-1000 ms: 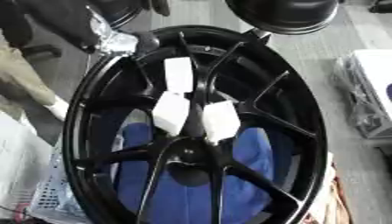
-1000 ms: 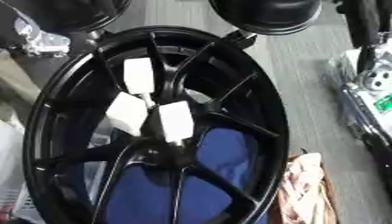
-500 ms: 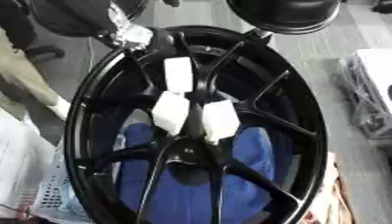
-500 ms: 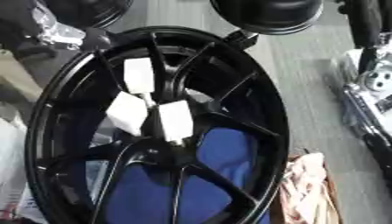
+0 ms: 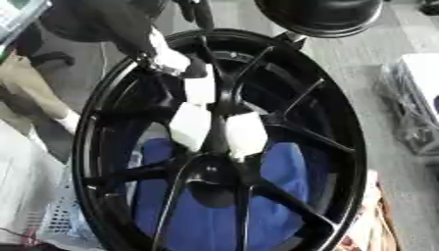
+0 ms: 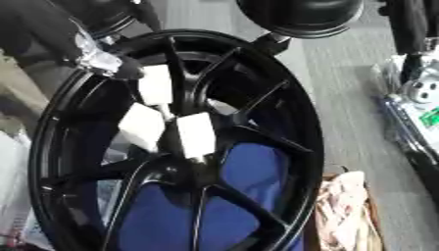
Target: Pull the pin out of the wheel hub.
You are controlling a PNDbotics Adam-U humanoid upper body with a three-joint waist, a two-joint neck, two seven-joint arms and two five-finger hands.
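Observation:
A large black wheel hub (image 5: 343, 147) stands tilted and fills most of both views. Three white blocks sit on its spokes near the centre: a top one (image 5: 200, 88), a left one (image 5: 190, 125) and a right one (image 5: 246, 135). I cannot make out which part is the pin. My left arm comes in from the upper left, with a silver wrist (image 5: 167, 56). Its dark left hand (image 5: 194, 70) lies right at the upper edge of the top white block. The hand merges with the black rim, so its grip is hidden.
Blue cloth (image 5: 283, 166) shows through the lower spokes. A black dome (image 5: 317, 14) stands just beyond the rim's top. Wrapped items (image 6: 411, 103) lie on the grey floor to the right, patterned fabric (image 6: 347, 211) at the lower right, and a white basket (image 5: 60, 220) at the lower left.
My left arm has come down from the upper left rim to the top white block. The whole picture has also shifted a little.

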